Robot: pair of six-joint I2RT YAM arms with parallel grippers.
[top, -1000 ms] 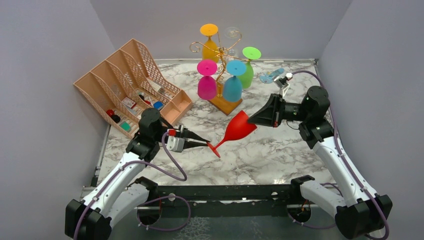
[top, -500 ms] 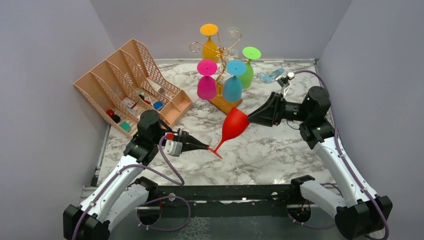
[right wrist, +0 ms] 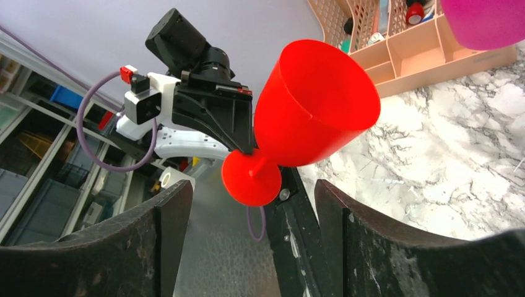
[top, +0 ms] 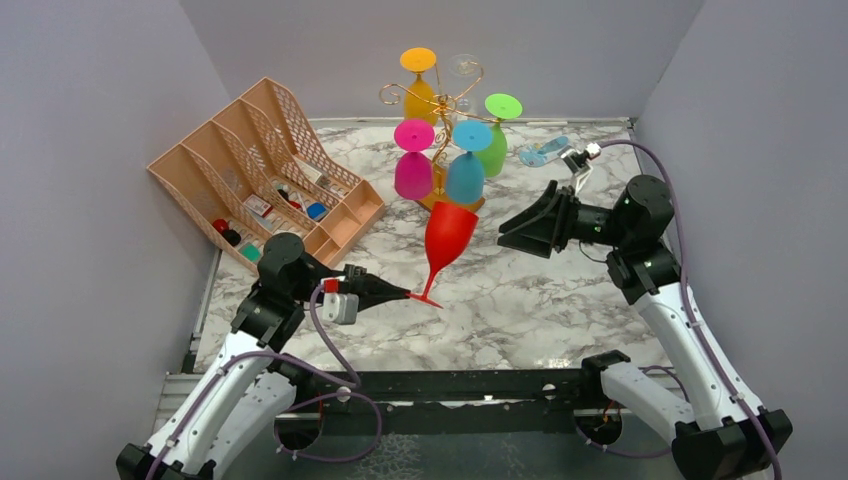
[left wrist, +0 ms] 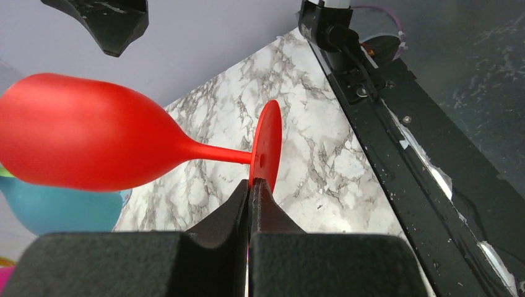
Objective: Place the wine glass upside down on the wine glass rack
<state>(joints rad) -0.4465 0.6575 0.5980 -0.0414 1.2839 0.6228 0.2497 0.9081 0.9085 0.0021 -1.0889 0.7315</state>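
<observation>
The red wine glass [top: 447, 232] is close to upright, bowl up and mouth open to the top, in front of the wine glass rack [top: 441, 100]. My left gripper [top: 408, 295] is shut on the edge of its round foot [left wrist: 267, 145], and the fingertips [left wrist: 260, 193] pinch the disc. To the right of the bowl [right wrist: 316, 111], my right gripper [top: 512, 232] stands open and apart from it, with nothing between its fingers [right wrist: 347, 235]. The rack's gold scroll arms carry yellow, pink, blue and green glasses upside down above its wooden base [top: 452, 210].
A peach mesh organiser [top: 265, 170] with small items sits at the back left. A small blue thing [top: 545, 152] lies at the back right. Grey walls close in three sides. The black frame rail [top: 450, 385] runs along the table's near edge.
My right gripper has opened and let go of the red bowl. The left gripper has swung the glass from a slant to nearly upright.
</observation>
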